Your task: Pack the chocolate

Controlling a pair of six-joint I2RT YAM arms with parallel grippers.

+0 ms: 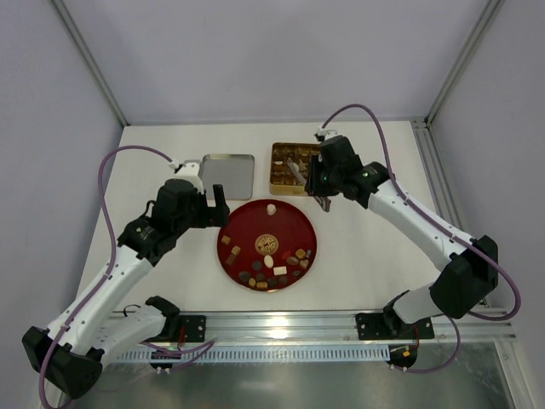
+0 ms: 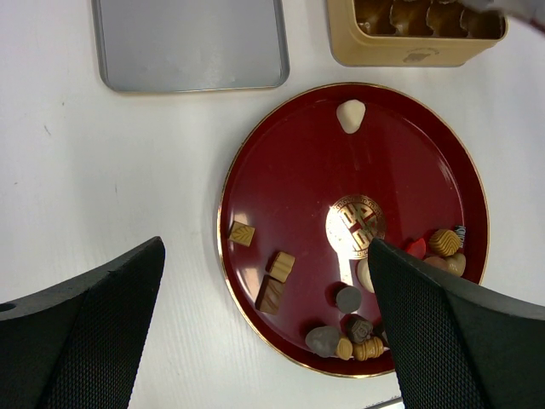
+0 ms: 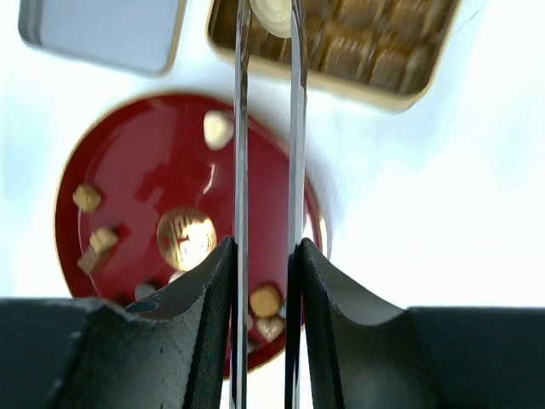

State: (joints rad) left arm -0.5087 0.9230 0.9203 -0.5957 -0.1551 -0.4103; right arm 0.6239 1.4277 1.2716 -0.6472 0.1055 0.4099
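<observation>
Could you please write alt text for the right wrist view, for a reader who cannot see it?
The right gripper clamps long metal tweezers whose tips pinch a cream-white chocolate over the gold tin, which holds a brown divided tray. Below and to the left lies a round red plate with several chocolates scattered on it, and a silver lid sits at the top left.
</observation>
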